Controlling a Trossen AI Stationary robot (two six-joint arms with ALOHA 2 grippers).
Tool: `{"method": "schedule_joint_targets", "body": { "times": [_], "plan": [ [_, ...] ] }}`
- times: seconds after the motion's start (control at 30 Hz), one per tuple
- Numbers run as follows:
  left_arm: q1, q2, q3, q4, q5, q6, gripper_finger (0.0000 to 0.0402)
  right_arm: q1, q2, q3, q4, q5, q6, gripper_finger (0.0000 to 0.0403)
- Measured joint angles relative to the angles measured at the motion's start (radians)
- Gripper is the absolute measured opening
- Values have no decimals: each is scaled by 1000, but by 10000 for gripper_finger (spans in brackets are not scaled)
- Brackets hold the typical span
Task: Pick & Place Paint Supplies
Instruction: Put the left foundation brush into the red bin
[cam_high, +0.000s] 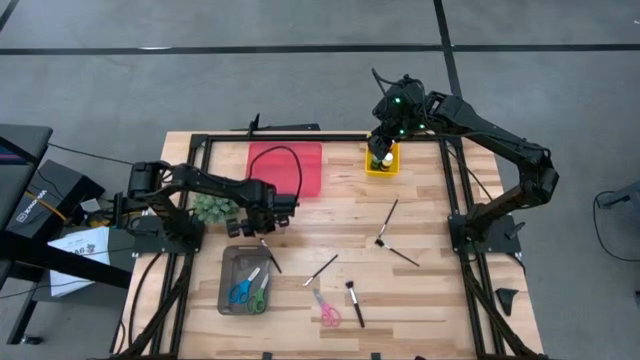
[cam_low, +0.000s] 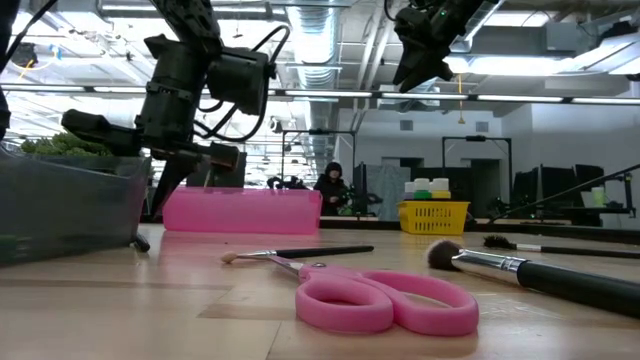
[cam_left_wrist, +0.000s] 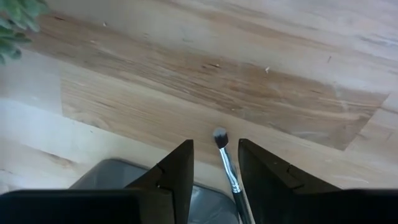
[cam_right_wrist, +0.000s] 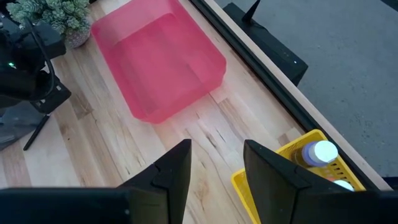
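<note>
A thin dark-handled brush (cam_left_wrist: 227, 167) lies on the wood with its pale head (cam_left_wrist: 219, 135) forward and its handle beside the corner of the grey tray (cam_left_wrist: 115, 175). My left gripper (cam_left_wrist: 216, 144) points down over it, open, one finger on each side of the brush and apart from it; in the high view the left gripper (cam_high: 263, 226) is by the tray's far right corner. My right gripper (cam_high: 385, 140) hangs open and holds nothing above the yellow basket (cam_right_wrist: 287, 163), which holds paint bottles (cam_right_wrist: 319, 152).
A pink bin (cam_high: 287, 168) stands at the back, a fuzzy green tuft (cam_high: 210, 208) left of my left gripper. Blue and green scissors lie in the grey tray (cam_high: 232, 262). Pink scissors (cam_high: 326, 310) and several loose brushes (cam_high: 388, 222) (cam_high: 354, 302) lie on the table's middle and near part.
</note>
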Motion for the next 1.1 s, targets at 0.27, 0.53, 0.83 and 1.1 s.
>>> {"method": "schedule_joint_targets", "body": {
  "times": [0.27,0.53,0.83,1.1],
  "plan": [
    [2,0,-44,47,7,-21,117,8,0,0,0,-4,-12,143],
    [2,0,-70,125,15,-22,117,8,0,0,-3,-4,-16,143],
    [2,0,-78,128,10,-24,117,8,0,0,1,-4,-16,143],
    [0,42,-77,166,39,-22,117,8,0,0,2,-4,-23,143]
  ]
}}
